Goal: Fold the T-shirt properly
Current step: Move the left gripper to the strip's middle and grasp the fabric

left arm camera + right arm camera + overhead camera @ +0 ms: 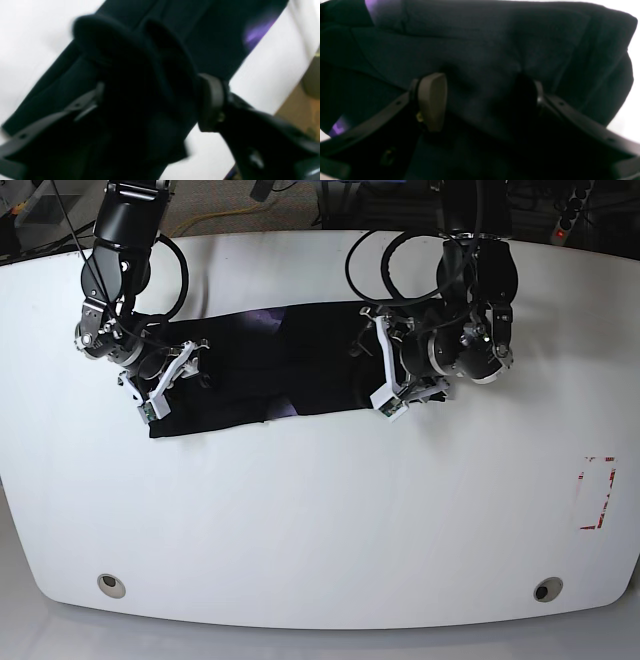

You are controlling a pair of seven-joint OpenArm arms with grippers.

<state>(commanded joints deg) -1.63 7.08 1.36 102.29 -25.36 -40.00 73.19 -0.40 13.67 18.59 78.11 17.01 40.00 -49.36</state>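
On the white table (320,510), the black T-shirt (270,365) lies as a long folded band across the far half. At its left end the right gripper (170,380) has its fingers (432,100) spread wide with bunched cloth between them, not pinched. At the band's right end the left gripper (385,370) likewise straddles a raised fold, its fingers (212,100) parted.

L gripper (383,370) jaws spread wide, R gripper (168,383) jaws likewise, both low
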